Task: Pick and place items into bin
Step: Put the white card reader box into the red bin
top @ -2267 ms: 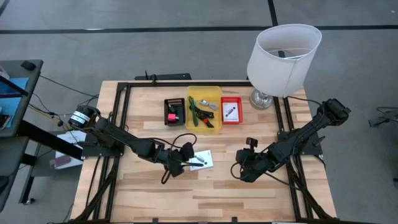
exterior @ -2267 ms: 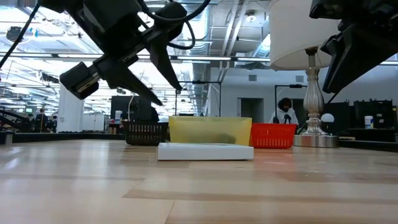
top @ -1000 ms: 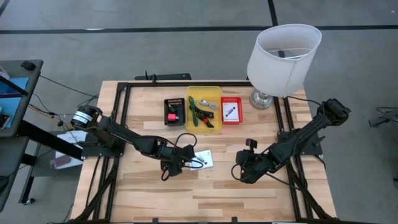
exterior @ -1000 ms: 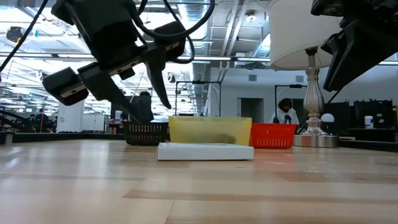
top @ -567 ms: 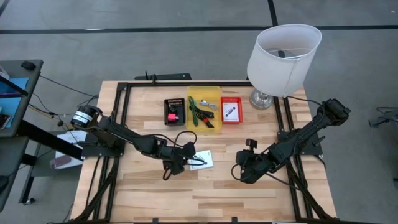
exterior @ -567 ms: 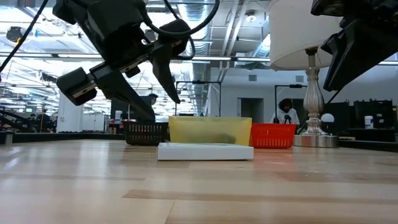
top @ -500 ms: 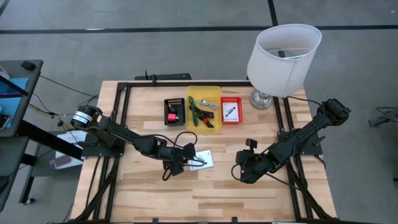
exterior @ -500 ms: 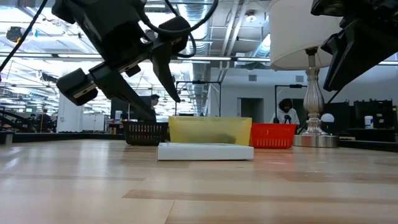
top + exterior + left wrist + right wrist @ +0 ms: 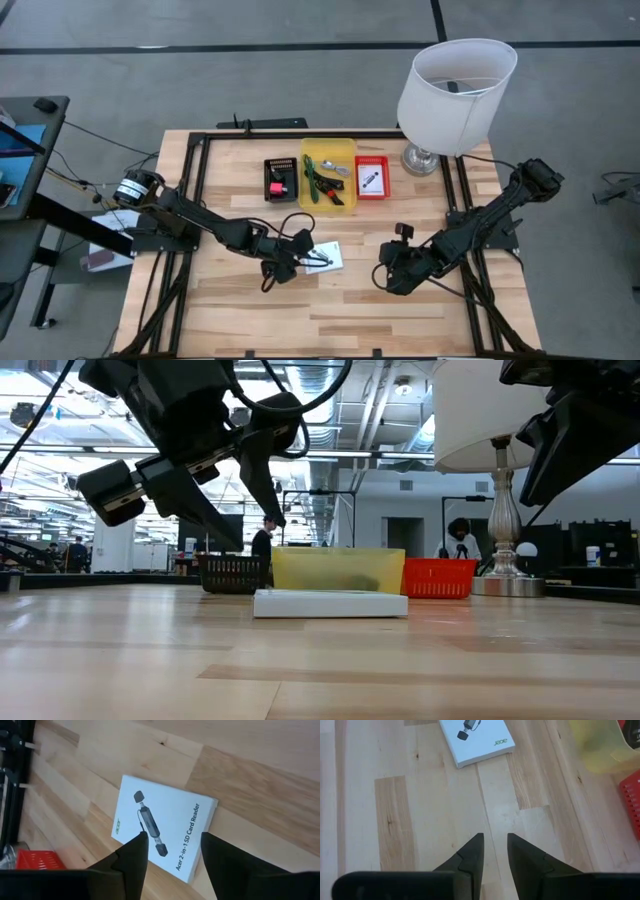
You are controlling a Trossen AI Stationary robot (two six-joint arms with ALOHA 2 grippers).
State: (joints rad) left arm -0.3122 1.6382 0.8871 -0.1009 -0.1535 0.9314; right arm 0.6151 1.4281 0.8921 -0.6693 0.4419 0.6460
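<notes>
A white card-reader box point(image 9: 326, 256) lies flat on the wood table, also in the left wrist view point(image 9: 165, 827) and low view point(image 9: 330, 603). My left gripper point(image 9: 302, 259) point(image 9: 173, 836) point(image 9: 260, 536) hovers open just above it, one finger over each side, touching nothing. My right gripper point(image 9: 383, 272) point(image 9: 495, 836) waits to the box's right, fingers narrowly open over bare wood. The yellow bin point(image 9: 328, 172) holds the green-handled tool, the red-and-black tool and a silver piece. A black bin point(image 9: 281, 178) holds a pink-red cube. A red bin point(image 9: 371, 178) holds a white card.
The white lamp point(image 9: 455, 95) stands at the table's far right corner, right of the red bin. The three bins sit in a row at the far middle. A black frame rail point(image 9: 190, 200) runs round the table. Bare wood lies along the near side.
My left gripper has come down a little over the white box, and has turned slightly; its fingers stay open. The box has not moved.
</notes>
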